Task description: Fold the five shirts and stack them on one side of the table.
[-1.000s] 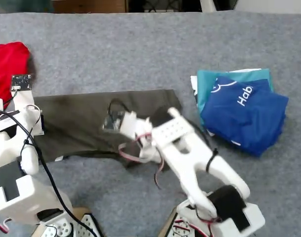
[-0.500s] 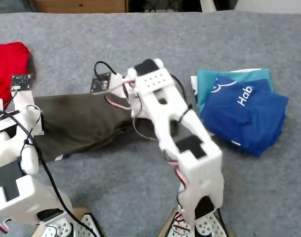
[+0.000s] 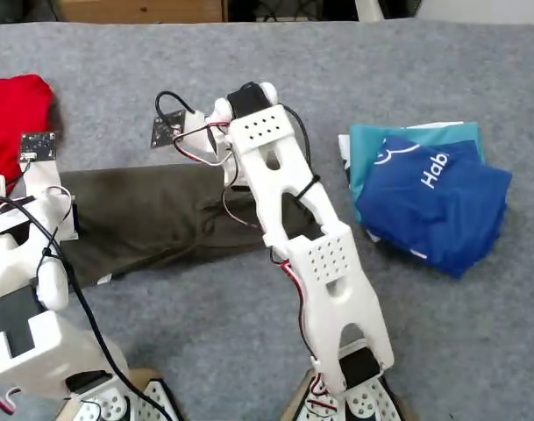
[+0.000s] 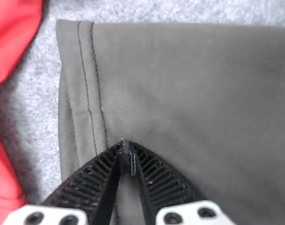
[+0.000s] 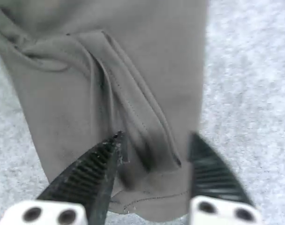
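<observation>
**Soft, even light over my table**

The light comes from above and is diffuse, with no glare on the grey table (image 3: 424,70). My right arm throws a faint shadow across the olive shirt (image 3: 135,219). At my right gripper (image 5: 156,138) the shirt's folds hold deep shadow. Beside the red shirt (image 4: 11,37) the felt darkens.

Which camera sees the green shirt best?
The high view: the green shirt lies stretched across the table, though an arm covers part. The left wrist view shows one hemmed corner, the right wrist view a wrinkled end.
</observation>
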`<action>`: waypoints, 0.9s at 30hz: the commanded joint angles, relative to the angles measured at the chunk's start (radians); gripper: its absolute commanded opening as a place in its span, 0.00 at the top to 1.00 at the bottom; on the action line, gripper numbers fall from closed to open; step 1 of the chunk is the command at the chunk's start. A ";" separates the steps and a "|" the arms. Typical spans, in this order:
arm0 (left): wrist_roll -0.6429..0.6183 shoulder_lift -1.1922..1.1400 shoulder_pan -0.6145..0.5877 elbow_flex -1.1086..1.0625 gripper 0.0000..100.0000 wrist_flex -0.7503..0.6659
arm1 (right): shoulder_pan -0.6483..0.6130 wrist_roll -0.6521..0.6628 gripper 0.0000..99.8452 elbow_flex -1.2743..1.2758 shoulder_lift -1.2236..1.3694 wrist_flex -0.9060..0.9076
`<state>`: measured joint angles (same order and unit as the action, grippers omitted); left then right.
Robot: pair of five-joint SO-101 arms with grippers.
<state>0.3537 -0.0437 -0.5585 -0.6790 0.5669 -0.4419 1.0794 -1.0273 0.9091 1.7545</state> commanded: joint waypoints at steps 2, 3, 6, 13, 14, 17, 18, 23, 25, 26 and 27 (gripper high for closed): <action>-0.006 0.000 -0.008 0.041 0.97 0.005 | 0.014 -0.051 0.75 -0.050 -0.047 0.011; -0.006 0.000 -0.008 0.041 0.97 0.005 | 0.015 -0.071 0.75 -0.051 -0.062 0.011; -0.008 0.000 -0.008 0.041 0.97 0.005 | 0.023 -0.137 0.80 -0.050 -0.120 0.011; -0.008 0.006 -0.013 0.042 0.97 0.006 | 0.058 -0.264 0.97 0.131 -0.286 0.012; -0.008 0.008 -0.016 0.042 0.97 0.009 | 0.061 -0.275 0.99 0.182 -0.321 0.012; -0.009 0.029 -0.031 0.105 0.97 0.132 | 0.066 -0.278 0.99 0.352 -0.437 0.008; -0.009 0.043 -0.042 0.153 0.97 0.201 | 0.066 -0.275 0.99 0.407 -0.475 0.005; -0.075 -0.002 -0.110 0.447 0.88 0.526 | 0.066 -0.275 0.99 0.634 -0.647 -0.051; -0.077 -0.069 -0.120 0.556 0.83 0.597 | 0.066 -0.264 0.99 0.708 -0.699 -0.081; -0.077 -0.109 -0.130 0.615 0.83 0.624 | 0.064 -0.252 0.99 0.743 -0.720 -0.092; -0.078 -0.149 -0.134 0.677 0.83 0.655 | 0.063 -0.244 0.99 0.774 -0.737 -0.101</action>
<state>0.2908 -0.1312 -0.6720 -0.2018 1.1331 -0.3882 0.8140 -0.3230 0.2693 1.6870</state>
